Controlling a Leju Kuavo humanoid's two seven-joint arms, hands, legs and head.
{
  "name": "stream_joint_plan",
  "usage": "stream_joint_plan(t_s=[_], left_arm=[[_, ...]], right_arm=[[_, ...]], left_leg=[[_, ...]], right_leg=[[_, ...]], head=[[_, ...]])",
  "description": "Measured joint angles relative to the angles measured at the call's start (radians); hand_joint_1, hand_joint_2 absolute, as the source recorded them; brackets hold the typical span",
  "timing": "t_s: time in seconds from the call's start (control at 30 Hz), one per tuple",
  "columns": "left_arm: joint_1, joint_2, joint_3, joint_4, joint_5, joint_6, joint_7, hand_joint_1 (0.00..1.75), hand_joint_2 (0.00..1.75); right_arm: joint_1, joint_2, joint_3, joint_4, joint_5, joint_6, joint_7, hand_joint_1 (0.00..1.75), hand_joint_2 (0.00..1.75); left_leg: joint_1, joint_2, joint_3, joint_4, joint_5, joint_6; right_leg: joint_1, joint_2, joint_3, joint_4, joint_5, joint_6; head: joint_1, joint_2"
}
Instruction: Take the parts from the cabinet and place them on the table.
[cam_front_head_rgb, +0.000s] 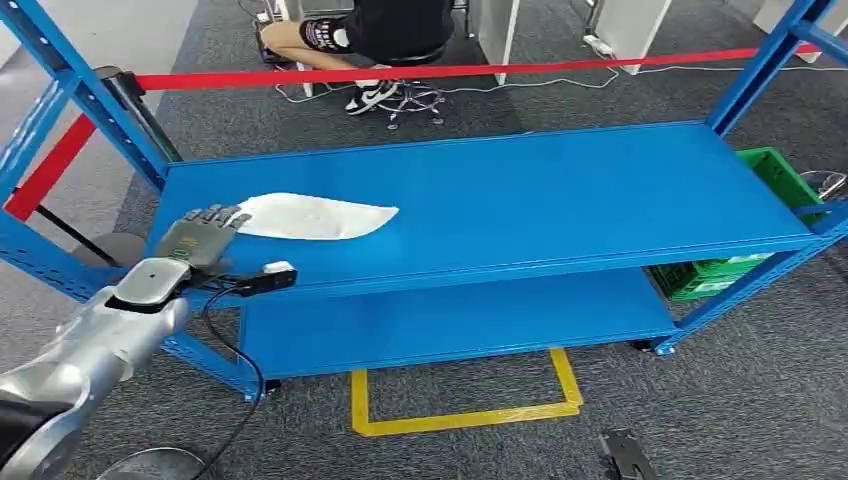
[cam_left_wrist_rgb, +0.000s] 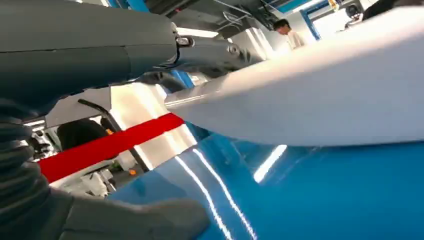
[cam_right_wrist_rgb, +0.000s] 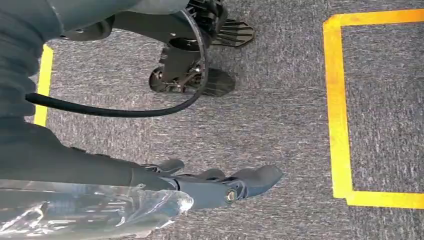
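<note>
Silver and close to the lens in the head view, the left arm (cam_front_head_rgb: 95, 345) reaches up to the blue shelf (cam_front_head_rgb: 560, 200), where the task's thing, a curved white part (cam_front_head_rgb: 318, 216), lies on the top deck near its left end. The left hand (cam_front_head_rgb: 203, 235) is stretched flat at the part's near end, fingers extended; the left wrist view shows the white part between fingers and thumb, but whether they pinch it I cannot tell. Likely risks: the stiff part slides along the smooth deck or slips out, since only its edge is reached. Hanging over grey carpet and yellow floor tape (cam_right_wrist_rgb: 340, 110), the right hand (cam_right_wrist_rgb: 220, 185) is empty, with clear plastic wrapped on it, fingers nearly straight.
</note>
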Motion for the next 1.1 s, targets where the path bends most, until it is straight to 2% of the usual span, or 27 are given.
stream_joint_plan(t_s=[1.1], left_arm=[[0.001, -0.002, 0.032, 0.014, -0.035, 0.049, -0.026, 1.75, 1.75]], right_arm=[[0.003, 0.000, 0.018, 0.005, 0.008, 0.001, -0.005, 0.00, 1.75]], left_leg=[[0.000, 0.000, 0.000, 0.000, 0.000, 0.000]], right_leg=[[0.000, 0.000, 0.000, 0.000, 0.000, 0.000]], head=[[0.000, 0.000]])
